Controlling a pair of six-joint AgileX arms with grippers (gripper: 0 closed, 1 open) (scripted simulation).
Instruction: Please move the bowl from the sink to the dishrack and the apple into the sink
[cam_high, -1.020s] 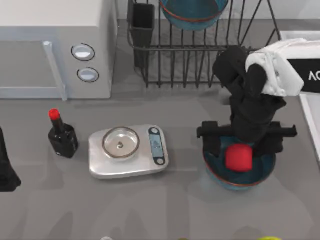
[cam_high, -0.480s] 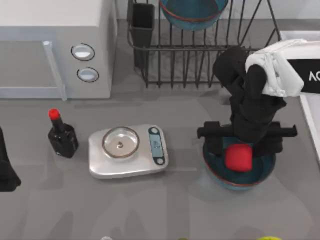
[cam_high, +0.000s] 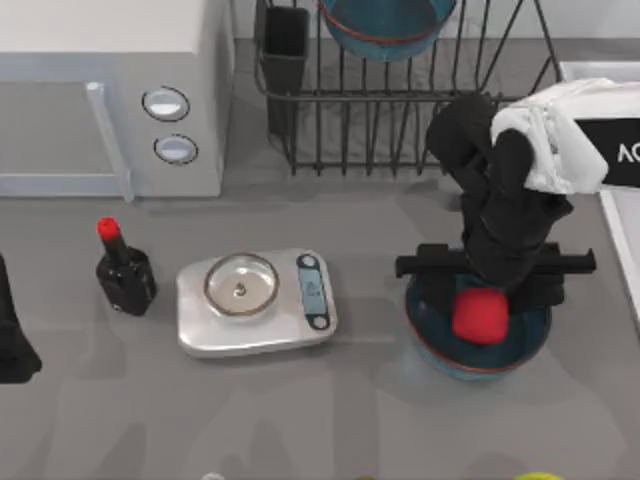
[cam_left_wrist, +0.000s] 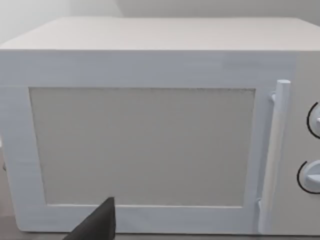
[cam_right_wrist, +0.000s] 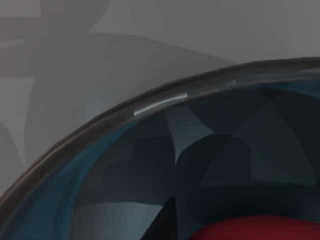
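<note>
Blocky red apple (cam_high: 479, 316) inside a glossy teal bowl (cam_high: 438, 340) on the grey table (cam_high: 350, 400) — right gripper (cam_high: 484, 300) low over it, finger spacing impossible to tell. Second bowl (cam_high: 385, 20) in the black wire dishrack (cam_high: 400, 120). Left gripper (cam_high: 12, 345) parked at the left edge.

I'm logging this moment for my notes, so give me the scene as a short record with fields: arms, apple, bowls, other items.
right gripper: low over the table bowl, by the apple
left arm: parked at the table's left edge
apple: inside the table bowl
second bowl: in the dishrack
sink: at the table's right edge
other items: microwave, bottle, scale
</note>
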